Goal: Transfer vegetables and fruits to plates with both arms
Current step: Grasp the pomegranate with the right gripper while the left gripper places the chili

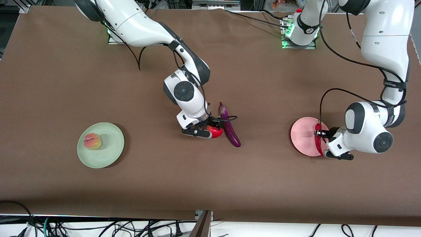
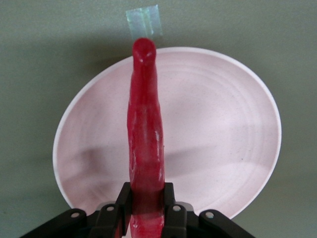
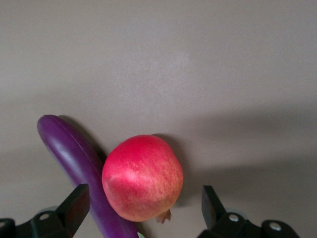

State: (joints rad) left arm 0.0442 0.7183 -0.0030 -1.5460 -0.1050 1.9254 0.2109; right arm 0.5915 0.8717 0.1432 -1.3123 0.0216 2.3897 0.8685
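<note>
Right gripper (image 3: 141, 210) spread wide, straddling pomegranate (image 3: 142, 177); eggplant (image 3: 79, 166) touches it alongside one finger. Left gripper (image 2: 147, 206) clamps chili pepper (image 2: 145, 144) lengthwise over pink plate (image 2: 223, 124).

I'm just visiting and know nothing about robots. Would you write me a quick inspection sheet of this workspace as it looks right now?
Surface: brown table, covered in cloth.
Job's things: peach on the green plate; pomegranate touching the eggplant mid-table; chili pepper over the pink plate.
Clutter: a strip of tape on the cloth beside the pink plate.
Grippers: left gripper shut on the chili pepper; right gripper open, its fingers either side of the pomegranate.
Cables: black cables along both arms; more bundled below the table's near edge.
Surroundings: metal framing at the robots' end.
</note>
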